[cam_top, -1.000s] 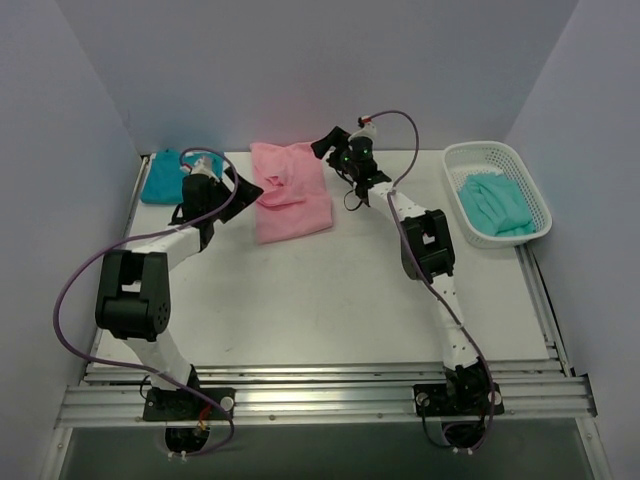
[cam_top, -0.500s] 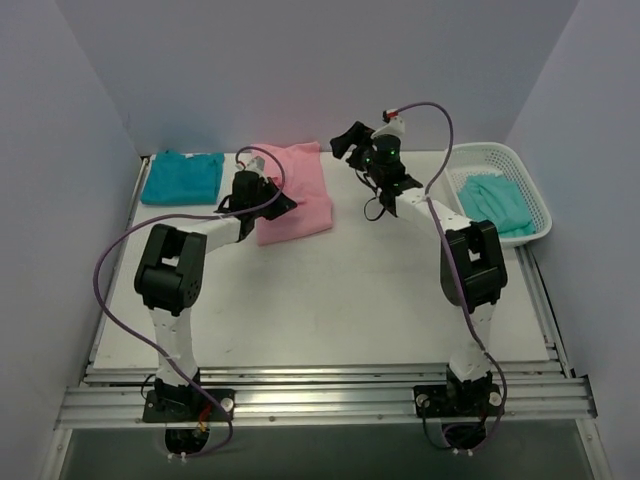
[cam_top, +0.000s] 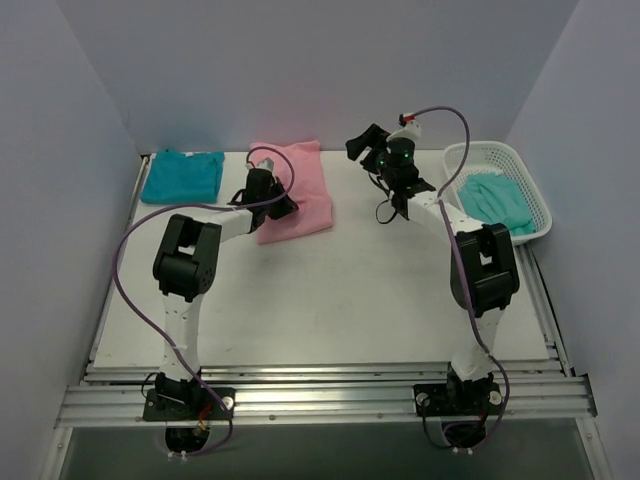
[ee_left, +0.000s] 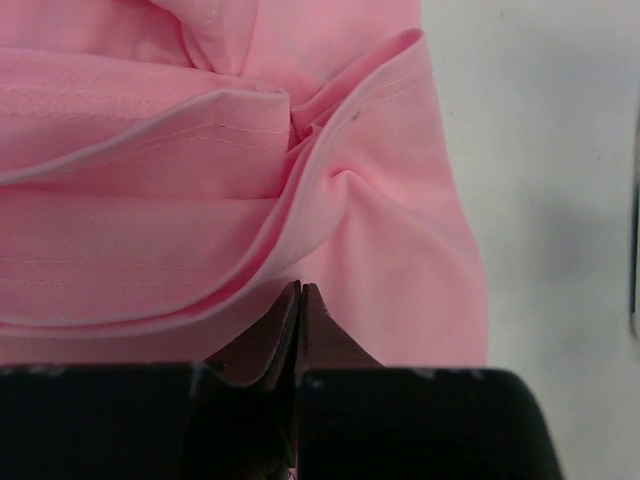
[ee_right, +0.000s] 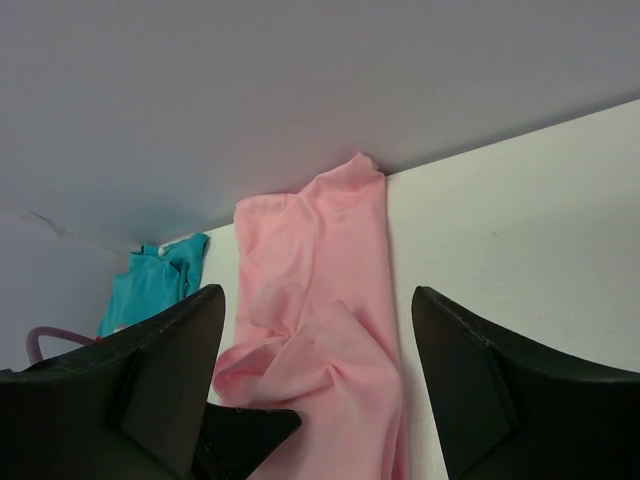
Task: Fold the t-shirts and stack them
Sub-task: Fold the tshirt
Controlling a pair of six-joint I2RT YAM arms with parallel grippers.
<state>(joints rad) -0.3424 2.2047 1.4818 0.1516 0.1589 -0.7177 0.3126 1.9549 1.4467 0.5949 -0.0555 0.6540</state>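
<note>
Only the teal shirt [cam_top: 182, 176] was folded, far left; the rumpled pink shirt [cam_top: 300, 190] at the surface's [cam_top: 330, 290] back was pinched by the left claw [ee_left: 298, 292], the mint shirt [cam_top: 495, 200] left in the basket [cam_top: 500, 150], the right claw [ee_right: 318, 300] held wide, empty.

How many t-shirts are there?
3: the pink t-shirt far middle, the teal t-shirt far left, the mint t-shirt in the basket on the right; more may hide under it.

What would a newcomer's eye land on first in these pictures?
The crumpled pink shirt at the table's far middle, with the left pincer shut at its middle. Then a folded teal shirt in the far left corner, and a mint shirt lying in the white basket at the far right.
</note>
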